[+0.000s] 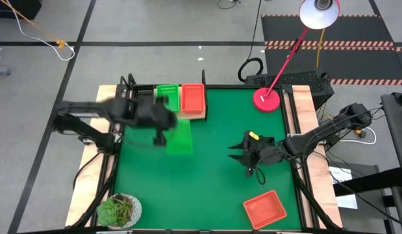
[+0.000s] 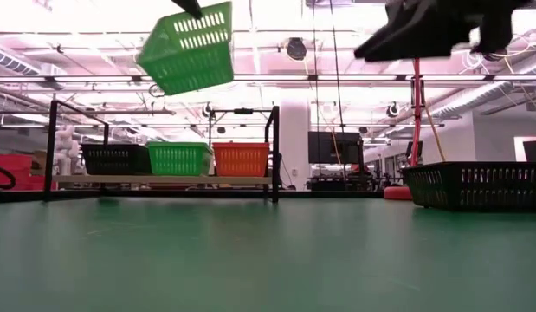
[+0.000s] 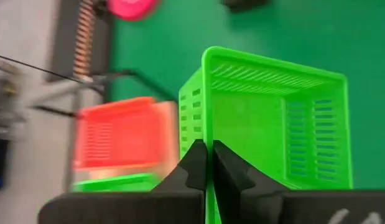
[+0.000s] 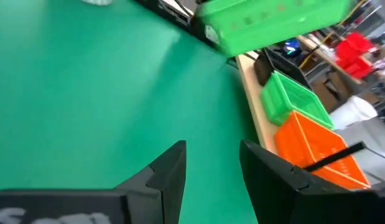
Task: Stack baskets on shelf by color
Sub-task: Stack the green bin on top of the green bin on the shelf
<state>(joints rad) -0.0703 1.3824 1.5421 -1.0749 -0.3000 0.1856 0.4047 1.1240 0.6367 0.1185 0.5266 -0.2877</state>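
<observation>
My left fingers (image 3: 209,165) are clamped together on the rim of a green basket (image 3: 273,118), which I hold in the air, tilted, above the green mat (image 1: 213,162) just in front of the shelf (image 2: 164,179). On the shelf stand a black basket (image 2: 115,159), a green one (image 2: 179,159) and an orange one (image 2: 242,159), side by side. My right fingers (image 4: 211,165) stand apart, holding nothing, above the mat well away from the shelf, nearer the red lamp base (image 1: 266,99). Another orange basket (image 1: 265,209) lies on the mat at the edge of the bench farthest from the shelf, and another black basket (image 2: 475,185) sits apart from the shelf too.
</observation>
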